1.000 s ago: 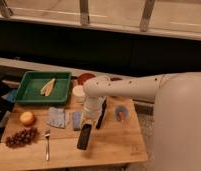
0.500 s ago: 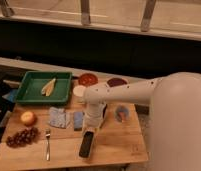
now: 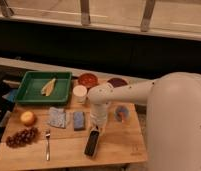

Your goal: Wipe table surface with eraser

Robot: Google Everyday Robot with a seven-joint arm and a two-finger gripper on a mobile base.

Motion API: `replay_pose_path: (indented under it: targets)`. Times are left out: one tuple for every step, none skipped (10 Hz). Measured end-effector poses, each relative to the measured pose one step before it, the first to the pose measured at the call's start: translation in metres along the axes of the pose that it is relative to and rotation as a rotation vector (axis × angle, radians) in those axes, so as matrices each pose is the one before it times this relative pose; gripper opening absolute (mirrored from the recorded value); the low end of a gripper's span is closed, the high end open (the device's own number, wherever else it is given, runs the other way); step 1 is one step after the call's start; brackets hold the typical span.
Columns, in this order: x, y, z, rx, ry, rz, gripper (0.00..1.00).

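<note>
One eraser (image 3: 92, 143) lay on the bench (image 3: 118, 145) near the front edge, my gripper (image 3: 96, 127) had its fingers shut on its far end, and I feared a wide wipe might bump the blue pad (image 3: 79, 120) or fork (image 3: 47, 144).

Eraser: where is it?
Camera view: the eraser lies front-centre on the table surface, right of the fork, far end in the jaws of the gripper.
</note>
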Motion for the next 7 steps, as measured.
replay_pose_path:
  targets:
    - [-0.00740,-0.00207,0.00044,0.00339,-0.00512,0.00939,0.00]
    - [-0.00440,0.00236,-0.00092,0.00009,-0.00488,-0.00281,0.00]
    - [-0.00045,0.00456,0.00023,-0.00013,-0.00113,-0.01096,0.00]
    - [0.00582,0.01331,0.00133,-0.01234,0.00256,-0.03612,0.00]
    - [0.00452,0.00789,0.00115,-0.01701,-0.00149,-0.01977,0.00]
    - [0.00667,0.00698,0.00247,-0.01452,0.00506,-0.01889,0.00]
    - [0.00844,0.00857,0.00374,-0.01775,0.00781,-0.02048,0.00]
